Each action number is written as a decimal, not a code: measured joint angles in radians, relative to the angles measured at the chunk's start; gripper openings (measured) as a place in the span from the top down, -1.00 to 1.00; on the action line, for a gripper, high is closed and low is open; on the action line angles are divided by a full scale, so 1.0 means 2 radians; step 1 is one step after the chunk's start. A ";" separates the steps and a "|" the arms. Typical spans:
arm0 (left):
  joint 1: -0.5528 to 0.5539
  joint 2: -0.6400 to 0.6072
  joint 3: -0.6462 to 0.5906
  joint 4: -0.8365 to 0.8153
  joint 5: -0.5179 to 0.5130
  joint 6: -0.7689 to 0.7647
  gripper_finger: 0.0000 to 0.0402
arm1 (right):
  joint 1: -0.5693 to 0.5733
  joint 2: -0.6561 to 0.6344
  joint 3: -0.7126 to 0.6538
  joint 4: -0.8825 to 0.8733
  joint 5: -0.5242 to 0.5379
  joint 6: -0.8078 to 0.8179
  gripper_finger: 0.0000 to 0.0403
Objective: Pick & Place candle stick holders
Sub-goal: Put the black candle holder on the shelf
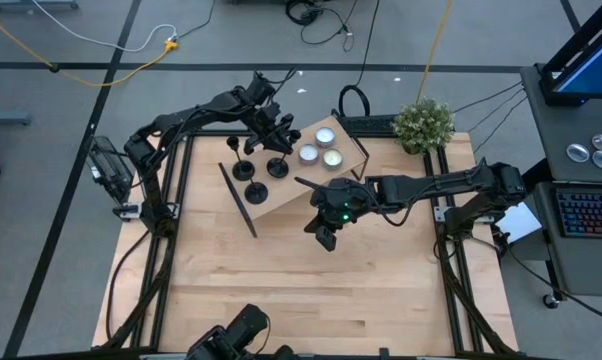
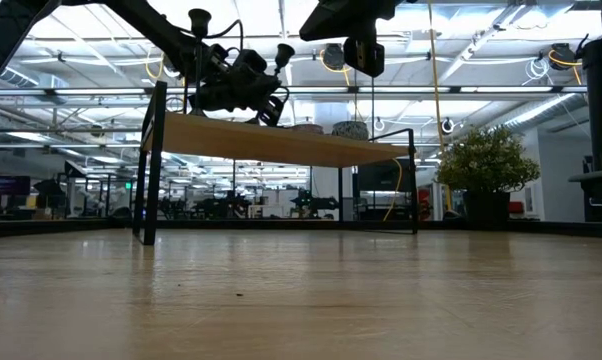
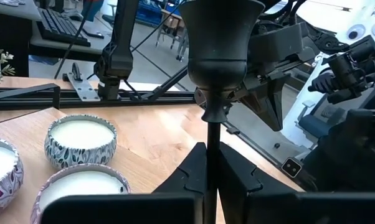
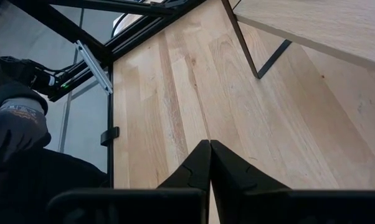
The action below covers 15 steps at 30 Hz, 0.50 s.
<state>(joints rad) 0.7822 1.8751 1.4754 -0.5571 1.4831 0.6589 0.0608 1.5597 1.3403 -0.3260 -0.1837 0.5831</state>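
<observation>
I've got the left gripper over the raised wooden shelf at the far left of the counter, jaws closed tight on the thin stem of a candle stick holder. In the left wrist view the stem runs straight up between the two dark fingers and the matte black flared cup sits above them. This holder's round base is on the shelf top in the high view, though I cannot tell if it is touching or just lifted.

Two more candle stick holders stand upright on the shelf, just beside the held one and near the shelf's left edge, with black disc bases and thin stems. Three tealight candles in patterned tins with white wax sit clustered near the shelf's far right corner, close to the held holder; tight room there.

The right gripper hangs over bare counter in front of the shelf's near edge, jaws pressed together on nothing, pale wood planks below it. The shelf stands on thin black metal legs. There is open wood across the near half of the counter. A potted plant sits at the far right corner, well apart.
</observation>
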 joint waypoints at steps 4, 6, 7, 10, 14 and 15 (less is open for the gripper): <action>0.000 0.000 0.000 -0.001 -0.007 -0.003 0.76 | 0.000 0.000 0.000 0.000 0.000 0.000 1.00; 0.001 0.000 0.000 -0.002 -0.007 -0.003 0.70 | 0.000 0.000 0.000 0.000 0.000 0.000 1.00; 0.001 0.000 0.000 -0.001 -0.007 -0.003 0.69 | 0.000 0.000 0.000 0.000 0.000 0.000 1.00; 0.002 0.000 0.000 -0.001 -0.007 -0.004 0.69 | 0.000 0.000 0.000 0.000 0.000 0.000 1.00; 0.002 0.000 0.000 -0.002 -0.007 -0.008 0.72 | 0.000 0.000 0.000 0.000 0.000 0.004 1.00; 0.001 0.000 0.000 -0.003 -0.008 -0.008 0.72 | 0.000 0.000 0.000 0.000 0.000 0.004 1.00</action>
<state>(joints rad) 0.7849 1.8755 1.4754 -0.5622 1.4672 0.6426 0.0607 1.5597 1.3403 -0.3259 -0.1841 0.5906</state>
